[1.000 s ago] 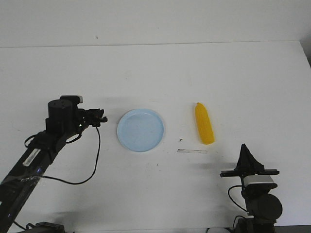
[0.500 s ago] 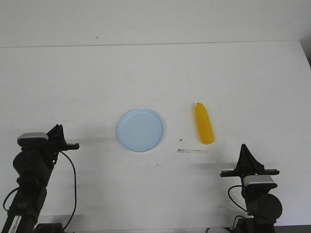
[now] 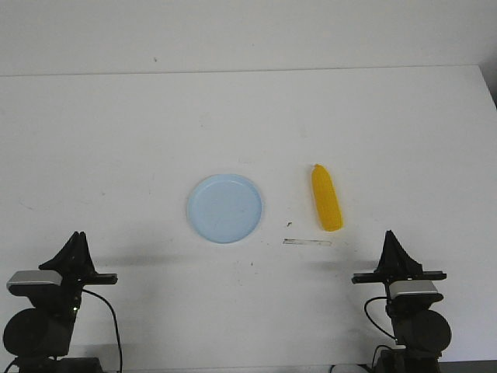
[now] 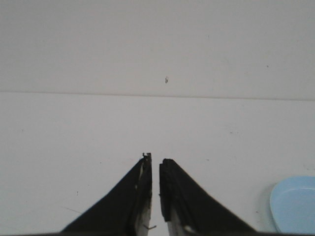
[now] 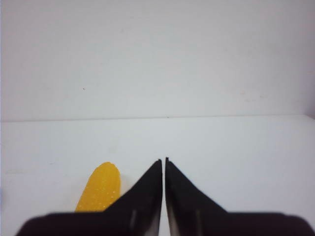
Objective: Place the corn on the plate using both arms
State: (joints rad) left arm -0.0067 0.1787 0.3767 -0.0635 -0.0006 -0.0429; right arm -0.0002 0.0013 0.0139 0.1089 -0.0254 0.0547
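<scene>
Lying bare on the white tabletop beside the empty round pale-blue plastic plate, the bright yellow corn cob is not yet grasped; both arms' fingers are nearly closed, nothing held.

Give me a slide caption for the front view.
Corn lies on the table right of the empty blue plate; left hand and right hand rest shut at the near edge.

We find the left pincer closed, gripping nothing, over the white worktop; plate edge lies beside it.
</scene>
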